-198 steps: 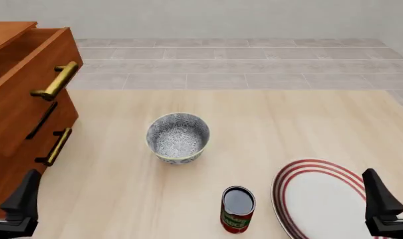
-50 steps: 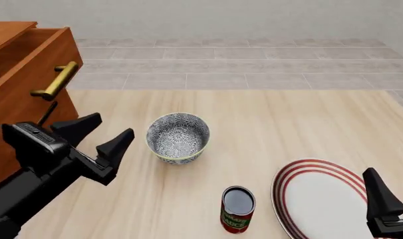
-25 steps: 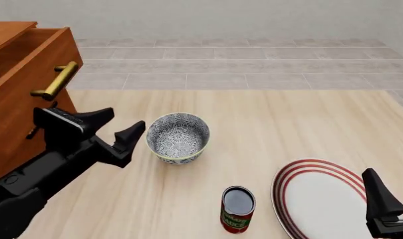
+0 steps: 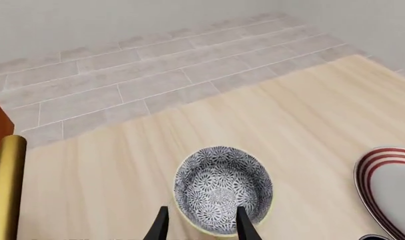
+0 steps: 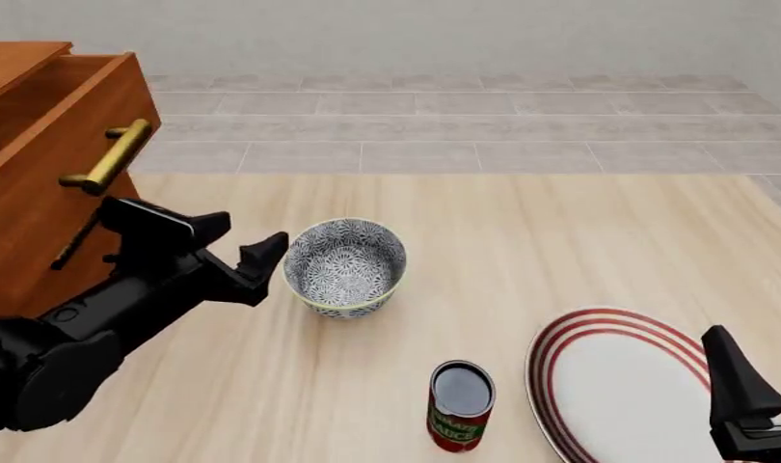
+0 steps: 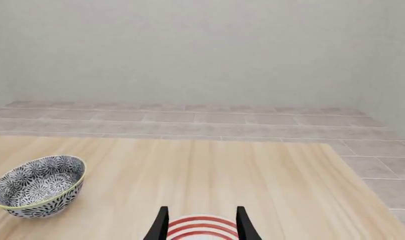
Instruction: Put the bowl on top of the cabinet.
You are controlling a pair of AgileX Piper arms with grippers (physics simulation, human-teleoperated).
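Observation:
The small floral bowl (image 5: 345, 267) stands upright on the table, empty. My left gripper (image 5: 247, 236) is open just to its left, fingertips close to the rim but apart from it. In the left wrist view the bowl (image 4: 222, 190) lies straight ahead, its near rim between the open left gripper (image 4: 201, 220). The reddish-brown cabinet (image 5: 31, 193) stands at the table's left edge with a brass handle (image 5: 108, 157). My right gripper (image 5: 757, 340) is open and empty at the front right, above the plate. The right wrist view also catches the bowl (image 6: 37, 186) off to one side.
A white plate with red rings (image 5: 635, 386) lies at the front right. A red can (image 5: 460, 405) stands upright in front of the bowl, near the table's front edge. The cabinet's top drawer is pulled out a little. Tiled floor lies beyond the table's far edge.
My left arm has reached forward and right, bringing its open gripper up beside the bowl. The bowl, can, plate and right gripper have not moved.

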